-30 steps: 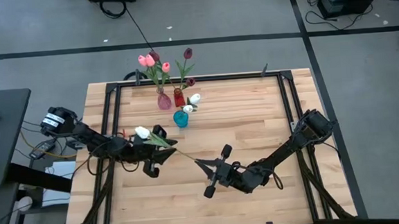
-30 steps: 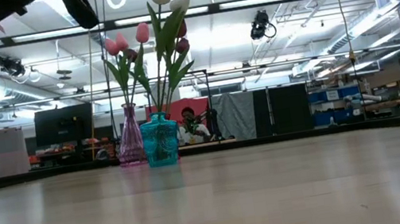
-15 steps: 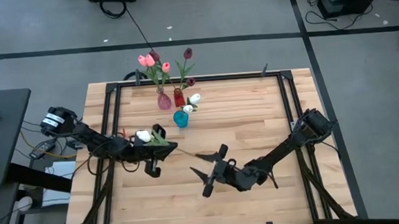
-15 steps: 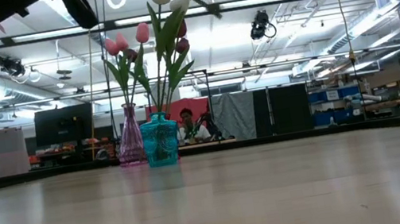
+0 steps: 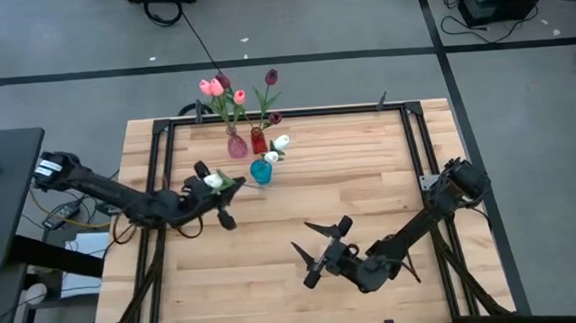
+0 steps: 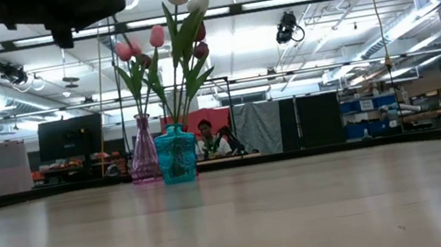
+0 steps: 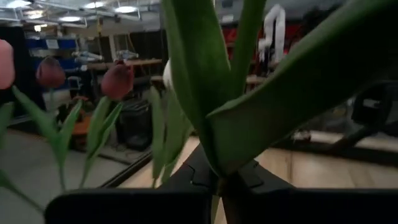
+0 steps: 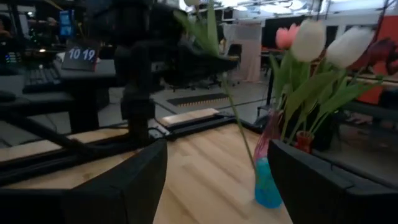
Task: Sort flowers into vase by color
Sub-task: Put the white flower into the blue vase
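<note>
Beside teal vase [image 5: 260,170]: left fingers [image 5: 212,182] clamped on white tulip [image 5: 209,181] (stem); right fingers [image 5: 322,248] spread, empty.

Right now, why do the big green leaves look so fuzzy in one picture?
In the left wrist view the held flower's leaves sit right against the lens, so they blur; in the low view bright ceiling lights glare behind the vases.

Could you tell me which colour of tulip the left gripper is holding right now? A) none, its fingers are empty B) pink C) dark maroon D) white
D: in the high view the left gripper is shut on a white tulip just left of the teal vase, while the pink tulips already stand in the pink vase.
</note>
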{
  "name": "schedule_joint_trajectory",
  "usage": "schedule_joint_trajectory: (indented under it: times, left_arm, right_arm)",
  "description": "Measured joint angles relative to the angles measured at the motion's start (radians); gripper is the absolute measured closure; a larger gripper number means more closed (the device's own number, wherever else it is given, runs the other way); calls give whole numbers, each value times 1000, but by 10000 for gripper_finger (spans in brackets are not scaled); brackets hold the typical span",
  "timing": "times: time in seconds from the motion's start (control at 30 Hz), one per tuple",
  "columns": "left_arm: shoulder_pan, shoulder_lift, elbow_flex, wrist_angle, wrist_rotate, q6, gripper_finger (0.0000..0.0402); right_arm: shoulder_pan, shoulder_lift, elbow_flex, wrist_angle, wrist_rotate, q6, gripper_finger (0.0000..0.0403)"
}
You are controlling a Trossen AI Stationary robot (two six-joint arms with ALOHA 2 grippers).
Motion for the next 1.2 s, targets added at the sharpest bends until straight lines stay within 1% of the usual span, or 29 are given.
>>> schedule_joint_trajectory:
  times: [0.13,0.2,0.3,0.37,0.47,0.53,0.73,0.9,1.0,1.2]
  left_arm:
    - [0,-111,53,-264,-15,-52,382]
    - [0,-153,69,-322,-18,-71,381]
    - [1,-195,71,-328,-19,-68,381]
    - [9,-203,71,-322,-18,-22,381]
    - [38,-203,70,-302,-18,27,381]
    - [70,-201,70,-300,-10,32,381]
    - [175,-200,70,-298,95,28,381]
    - [236,-200,70,-302,148,22,381]
    - [271,-198,70,-305,198,-5,381]
    - [330,-136,61,-302,255,-50,381]
  right_arm:
    - [1,0,0,-100,-1,110,125]
    - [1,0,0,-141,-1,151,129]
    - [-4,0,0,-157,-17,183,133]
    - [-9,0,0,-159,-45,192,135]
    - [-18,0,0,-154,-85,197,135]
    - [-23,0,0,-154,-108,205,135]
    - [-39,0,0,-156,-158,223,135]
    - [-48,0,0,-156,-160,223,135]
    - [-51,0,0,-156,-172,223,135]
    - [-52,0,0,-155,-181,224,135]
